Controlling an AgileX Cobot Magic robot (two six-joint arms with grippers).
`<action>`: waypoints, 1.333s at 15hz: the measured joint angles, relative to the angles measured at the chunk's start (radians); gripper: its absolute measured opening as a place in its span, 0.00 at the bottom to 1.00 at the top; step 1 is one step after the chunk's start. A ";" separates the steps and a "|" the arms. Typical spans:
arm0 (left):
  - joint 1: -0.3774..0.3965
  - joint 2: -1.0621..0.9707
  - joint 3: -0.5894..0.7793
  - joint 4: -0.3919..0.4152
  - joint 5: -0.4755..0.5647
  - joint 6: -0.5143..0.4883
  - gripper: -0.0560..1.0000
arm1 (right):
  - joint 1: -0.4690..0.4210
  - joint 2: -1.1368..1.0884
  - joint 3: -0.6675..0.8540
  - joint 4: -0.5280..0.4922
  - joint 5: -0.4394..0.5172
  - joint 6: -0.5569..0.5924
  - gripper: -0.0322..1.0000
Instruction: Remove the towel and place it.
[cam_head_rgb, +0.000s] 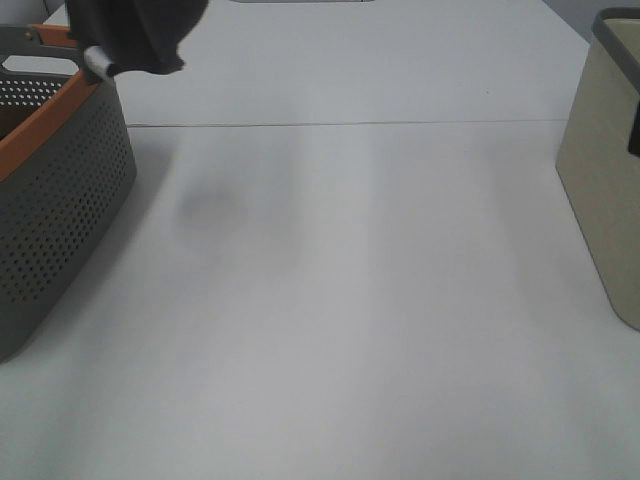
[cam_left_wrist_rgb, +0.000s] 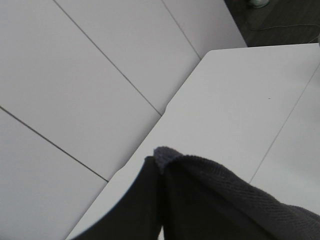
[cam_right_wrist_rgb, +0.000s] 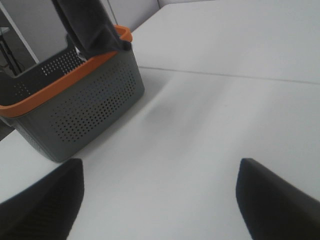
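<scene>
towel (cam_head_rgb: 135, 35) hung vertical over basket (cam_head_rgb: 60, 190), evidently pinched by cloth-hidden left gripper; right gripper (cam_right_wrist_rgb: 160, 200) gaped empty, well apart.

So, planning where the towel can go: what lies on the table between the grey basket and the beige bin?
Nothing: the exterior high view shows bare white table between the basket and the bin.

- The left hand (cam_left_wrist_rgb: 159, 167) is held high at the far left, pinched on a fold of the towel (cam_left_wrist_rgb: 225, 200), which drapes over most of it.
- The right hand (cam_right_wrist_rgb: 160, 172) hovers low, tilted down, its fingers (cam_right_wrist_rgb: 47, 202) spread wide, with bare tabletop (cam_right_wrist_rgb: 200, 115) showing between them.
</scene>
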 joint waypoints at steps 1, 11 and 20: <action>-0.025 0.013 -0.002 -0.001 0.000 0.005 0.05 | 0.000 0.051 0.000 0.076 -0.013 -0.105 0.75; -0.182 0.095 -0.004 -0.029 -0.003 0.020 0.05 | 0.000 0.423 0.000 0.557 0.197 -0.700 0.75; -0.328 0.186 -0.004 -0.029 -0.073 0.039 0.05 | 0.000 0.641 -0.014 0.722 0.262 -1.034 0.75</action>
